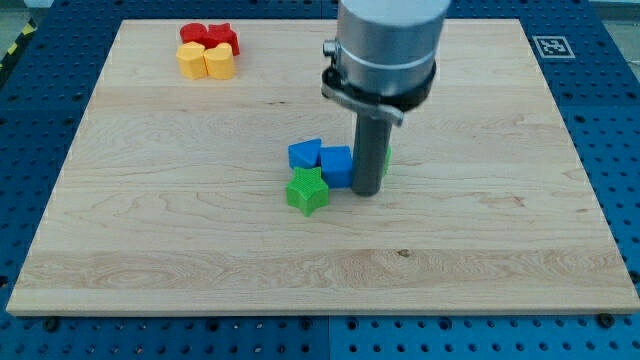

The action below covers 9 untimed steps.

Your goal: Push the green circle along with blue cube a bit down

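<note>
No jaws on this rig, so no open/closed state to report; rod only. My tip (366, 191) on worktop (480, 260), touching right side of blue cube (337, 166).

Green circle (386, 157) mostly hidden behind rod, sliver showing at rod's right, toward view's top of tip. Cube compact, circle round: no long axis, no facing (judgement).

Push needs tip above both, toward view's top. Green star (307, 191) just below-left of cube, likely obstruction. Second blue block (305, 153) touches cube's left.
</note>
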{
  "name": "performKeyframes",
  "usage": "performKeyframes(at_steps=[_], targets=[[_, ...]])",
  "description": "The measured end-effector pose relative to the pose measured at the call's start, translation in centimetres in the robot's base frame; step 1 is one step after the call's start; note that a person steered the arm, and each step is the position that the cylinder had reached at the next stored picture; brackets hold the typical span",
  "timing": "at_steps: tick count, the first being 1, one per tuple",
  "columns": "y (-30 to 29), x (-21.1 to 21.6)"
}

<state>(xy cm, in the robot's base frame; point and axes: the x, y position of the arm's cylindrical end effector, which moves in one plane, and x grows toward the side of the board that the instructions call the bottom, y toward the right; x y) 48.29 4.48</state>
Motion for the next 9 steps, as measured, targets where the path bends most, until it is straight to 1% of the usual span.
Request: performKeyframes(at_steps=[1,2,3,4,5,6,7,8,9], targets=[[0.0,0.2],[6.2,0.9],[12.5,0.4],[13.7,-3.5],[15.1,-4.2],[12.6,-5.9],[6.1,-6.5],[4.1,-8.7],[2.1,-5.6]])
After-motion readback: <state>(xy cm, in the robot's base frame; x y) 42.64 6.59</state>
